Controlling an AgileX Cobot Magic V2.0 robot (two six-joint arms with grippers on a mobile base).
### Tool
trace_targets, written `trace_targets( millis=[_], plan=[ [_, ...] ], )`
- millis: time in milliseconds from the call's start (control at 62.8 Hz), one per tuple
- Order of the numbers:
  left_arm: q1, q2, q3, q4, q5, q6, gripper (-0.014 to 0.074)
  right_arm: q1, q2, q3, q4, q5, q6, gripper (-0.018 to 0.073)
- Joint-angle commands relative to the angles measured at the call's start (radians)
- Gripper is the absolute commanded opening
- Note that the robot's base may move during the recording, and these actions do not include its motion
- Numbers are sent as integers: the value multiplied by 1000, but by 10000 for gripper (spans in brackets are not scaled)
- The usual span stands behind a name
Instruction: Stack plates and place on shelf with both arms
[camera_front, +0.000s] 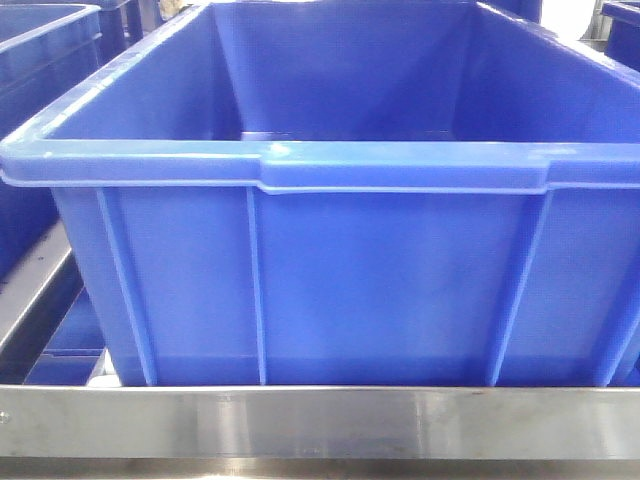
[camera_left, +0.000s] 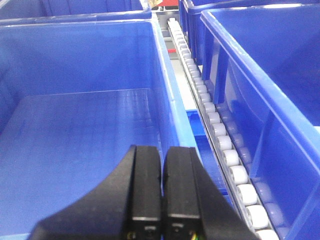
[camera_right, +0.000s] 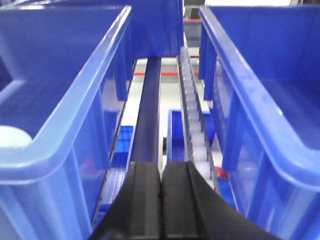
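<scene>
White plates show in the crate at the left of the right wrist view. The shelf (camera_front: 320, 420) appears in the front view as a brushed steel band along the bottom, under a big blue crate (camera_front: 320, 200). In the left wrist view my left gripper (camera_left: 163, 150) is shut with nothing between its black fingers, hanging over the right wall of a blue crate (camera_left: 75, 125). In the right wrist view my right gripper (camera_right: 161, 167) is also shut and empty, above the gap between two blue crates.
A white roller track (camera_left: 215, 125) runs between the crates, with another crate (camera_left: 280, 60) to its right. In the right wrist view, crates stand left (camera_right: 60, 100) and right (camera_right: 265, 90) of a dark rail (camera_right: 150, 110) and the roller track (camera_right: 192, 110).
</scene>
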Motion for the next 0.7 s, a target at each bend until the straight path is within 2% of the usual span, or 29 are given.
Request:
trace_targets(
  millis=[0, 684],
  plan=[
    [0, 13, -31, -4, -83, -7, 84, -6, -21, -16, -11, -98, 1, 49],
    [0, 13, -31, -4, -83, -7, 84, -6, -21, -16, -11, -98, 1, 49]
  ],
)
